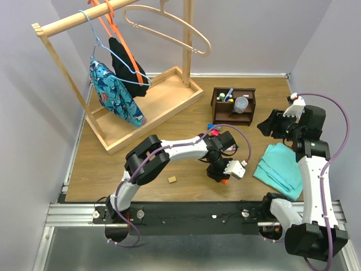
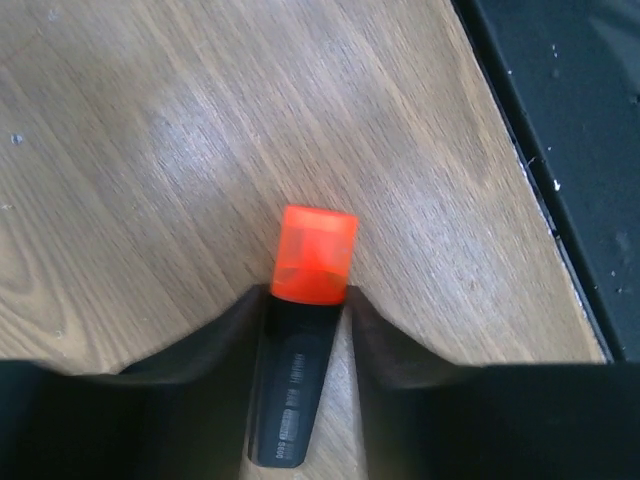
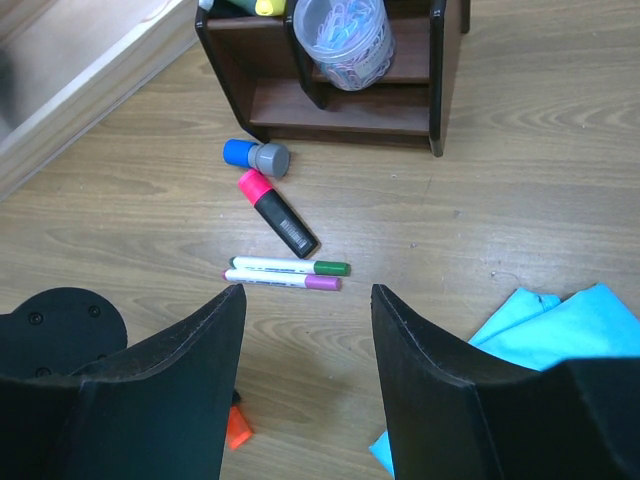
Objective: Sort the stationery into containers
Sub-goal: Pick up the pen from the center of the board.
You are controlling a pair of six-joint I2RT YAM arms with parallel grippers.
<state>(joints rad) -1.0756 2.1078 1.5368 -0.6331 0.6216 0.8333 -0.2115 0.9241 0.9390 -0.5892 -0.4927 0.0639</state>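
Where my left gripper point(image 1: 219, 176) is: low over the counter point(image 1: 101, 169), close to the near edge, about the middle.
Left gripper hold: I see its two fingers point(image 2: 225, 330) pushed in on both sides of the orange highlighter point(image 2: 315, 255). They squeeze the black body. The orange cap sticks out past the tips.
Orange highlighter place: it is just above or on the wood, I cannot tell which.
Right gripper point(image 3: 308, 300): it hangs over the right side of the counter. Its fingers are spread wide and I see nothing between them.
Organizer point(image 1: 217, 107): dark brown, near the far edge, toward the far right corner.
Grey cup point(image 3: 345, 45): it stands in one box of the organizer and has purple clips point(image 3: 340, 20) in it.
Loose things in front of the organizer: a short blue and grey thing point(image 3: 255, 156), a pink highlighter point(image 3: 277, 212), and two white markers point(image 3: 288, 274) lying side by side, one with a green cap and one with a purple cap.
Eraser cube point(image 1: 172, 180): tan, by the near edge, left of my left gripper and apart from it.
Teal cloth point(image 1: 282, 166): folded, by the right edge.
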